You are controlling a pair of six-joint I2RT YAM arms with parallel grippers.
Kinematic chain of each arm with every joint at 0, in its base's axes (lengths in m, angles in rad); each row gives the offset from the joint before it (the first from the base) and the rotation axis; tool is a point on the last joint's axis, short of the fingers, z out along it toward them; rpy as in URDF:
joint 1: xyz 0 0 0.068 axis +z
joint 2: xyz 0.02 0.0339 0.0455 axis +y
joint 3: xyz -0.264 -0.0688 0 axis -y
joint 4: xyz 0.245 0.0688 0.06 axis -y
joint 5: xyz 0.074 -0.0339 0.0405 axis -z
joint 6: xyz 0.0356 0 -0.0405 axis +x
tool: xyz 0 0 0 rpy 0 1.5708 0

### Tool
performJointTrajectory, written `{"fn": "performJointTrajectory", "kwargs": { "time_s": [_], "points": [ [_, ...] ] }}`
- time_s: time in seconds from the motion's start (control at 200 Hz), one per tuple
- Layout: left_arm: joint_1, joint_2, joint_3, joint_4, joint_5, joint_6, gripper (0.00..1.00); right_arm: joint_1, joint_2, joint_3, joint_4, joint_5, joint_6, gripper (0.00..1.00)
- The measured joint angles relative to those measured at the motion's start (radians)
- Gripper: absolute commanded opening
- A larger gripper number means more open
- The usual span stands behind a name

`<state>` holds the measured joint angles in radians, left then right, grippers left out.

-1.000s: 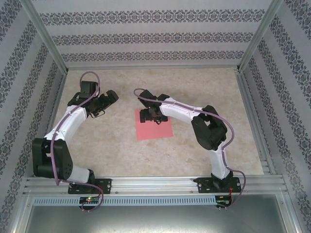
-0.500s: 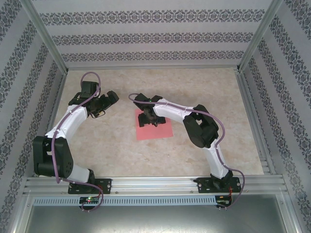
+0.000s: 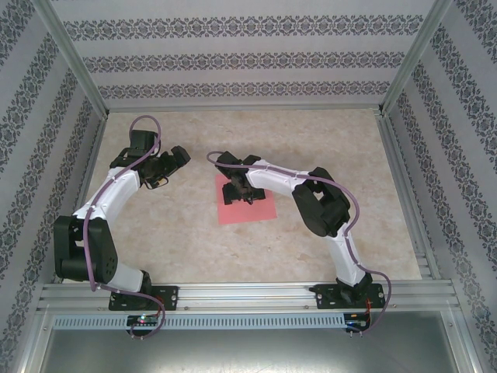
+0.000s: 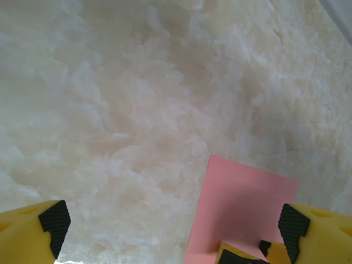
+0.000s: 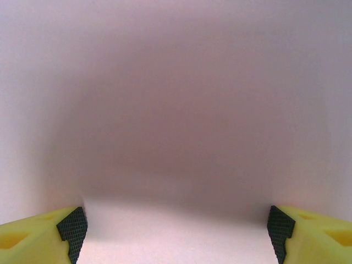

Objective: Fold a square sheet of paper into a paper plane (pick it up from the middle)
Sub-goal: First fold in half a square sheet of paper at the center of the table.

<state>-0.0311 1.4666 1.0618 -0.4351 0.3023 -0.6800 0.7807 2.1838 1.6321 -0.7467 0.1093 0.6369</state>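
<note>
Right pincer (image 3: 242, 192) is hovering over the square sheet of paper (image 3: 250, 211).
The sheet is lying flat on the counter (image 3: 326, 148); the right pincer is gaping empty, apparently lining up the mid-sheet pickup, and the left pincer (image 3: 178, 157) is standing released nearby.

Marbled table (image 3: 349, 148) carries the square sheet of paper (image 3: 245, 212), flat, near centre

One square sheet of paper (image 3: 248, 211), one table (image 3: 311, 140), two arms (image 3: 109, 194) (image 3: 326, 206).
</note>
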Motion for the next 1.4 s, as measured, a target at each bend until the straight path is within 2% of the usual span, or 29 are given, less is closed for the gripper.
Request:
{"fn": "performJointTrajectory", "kwargs": {
  "time_s": [0.59, 0.694, 0.874, 0.934, 0.994, 1.249, 1.399],
  "points": [
    [0.000, 0.000, 0.000, 0.000, 0.000, 0.000, 1.00, -0.011, -0.032, -0.058, 0.054, 0.006, -0.008, 0.79],
    [0.000, 0.000, 0.000, -0.001, 0.000, 0.000, 1.00, -0.013, -0.039, -0.066, 0.057, 0.007, -0.008, 0.69],
    [0.000, 0.000, -0.013, 0.005, 0.015, -0.010, 1.00, -0.033, -0.063, -0.099, 0.086, -0.016, 0.000, 0.45],
    [0.000, 0.000, -0.038, 0.018, 0.038, -0.021, 1.00, -0.040, -0.081, -0.125, 0.120, -0.050, 0.005, 0.36],
    [0.000, 0.000, -0.071, 0.039, 0.072, -0.034, 1.00, -0.053, -0.109, -0.169, 0.185, -0.109, 0.019, 0.34],
    [0.000, 0.003, -0.238, 0.264, 0.308, -0.113, 0.99, -0.139, -0.267, -0.433, 0.649, -0.471, 0.182, 0.33],
    [0.000, 0.003, -0.335, 0.449, 0.433, -0.190, 0.96, -0.184, -0.285, -0.511, 0.939, -0.626, 0.326, 0.34]
  ]
}}
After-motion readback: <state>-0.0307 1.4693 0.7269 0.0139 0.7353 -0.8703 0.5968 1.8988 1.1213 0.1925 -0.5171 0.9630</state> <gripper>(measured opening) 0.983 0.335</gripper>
